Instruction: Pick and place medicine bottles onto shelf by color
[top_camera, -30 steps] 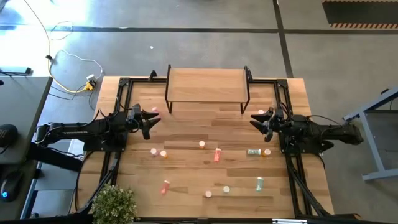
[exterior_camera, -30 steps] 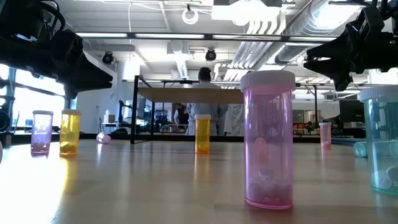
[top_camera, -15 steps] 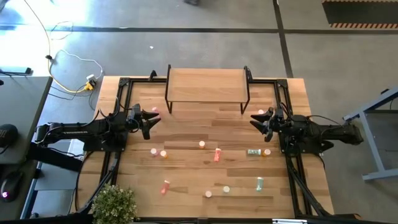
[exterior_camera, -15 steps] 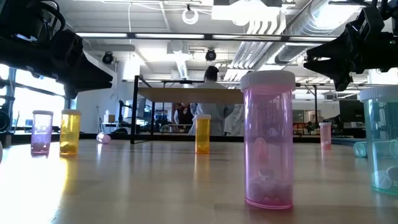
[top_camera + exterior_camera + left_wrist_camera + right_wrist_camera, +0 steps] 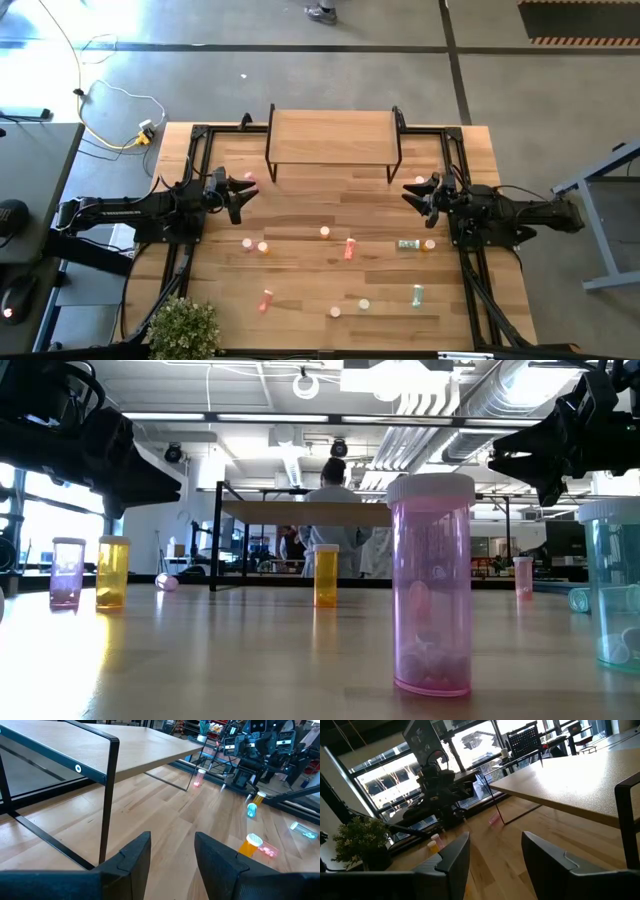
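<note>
bottles [image 5: 348,249]: orange, pink, teal, perhaps red; shelf [image 5: 330,138]: light wood, black legs

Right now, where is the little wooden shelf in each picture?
High view: the shelf stands at the table's far edge, midway between both arms.
Low view: shelf in the background, behind the orange bottle.
Left wrist view: fills the upper left.
Right wrist view: upper right.
Shared landmark: its black legs.
</note>
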Action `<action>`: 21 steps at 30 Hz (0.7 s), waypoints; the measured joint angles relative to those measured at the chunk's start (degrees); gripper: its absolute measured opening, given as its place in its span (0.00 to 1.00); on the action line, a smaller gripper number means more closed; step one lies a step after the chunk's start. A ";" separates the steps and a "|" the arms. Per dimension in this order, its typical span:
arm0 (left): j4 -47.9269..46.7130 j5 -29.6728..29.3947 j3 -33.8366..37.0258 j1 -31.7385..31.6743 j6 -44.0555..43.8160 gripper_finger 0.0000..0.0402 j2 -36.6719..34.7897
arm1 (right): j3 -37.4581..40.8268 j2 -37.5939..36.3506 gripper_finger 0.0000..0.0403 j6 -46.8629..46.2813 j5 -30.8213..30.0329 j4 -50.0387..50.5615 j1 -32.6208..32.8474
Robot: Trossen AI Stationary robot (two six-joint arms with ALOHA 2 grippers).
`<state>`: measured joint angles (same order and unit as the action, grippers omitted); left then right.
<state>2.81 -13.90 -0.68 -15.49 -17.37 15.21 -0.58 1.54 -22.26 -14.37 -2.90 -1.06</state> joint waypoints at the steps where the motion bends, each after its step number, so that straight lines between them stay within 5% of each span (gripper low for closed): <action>1: 0.02 0.01 0.02 0.00 0.00 0.36 0.01 | -0.02 -0.02 0.42 0.00 -0.01 0.00 -0.01; 12: 0.07 0.01 0.02 0.00 -0.49 0.36 0.02 | -0.02 -0.02 0.42 0.00 0.00 0.00 0.00; 21: 0.00 0.94 0.02 0.00 -9.84 0.36 0.02 | -0.02 -0.01 0.42 0.01 -0.02 0.00 -0.01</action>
<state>2.81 -12.95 -0.67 -15.49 -27.22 15.22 -0.60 1.53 -22.26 -14.39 -2.90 -1.07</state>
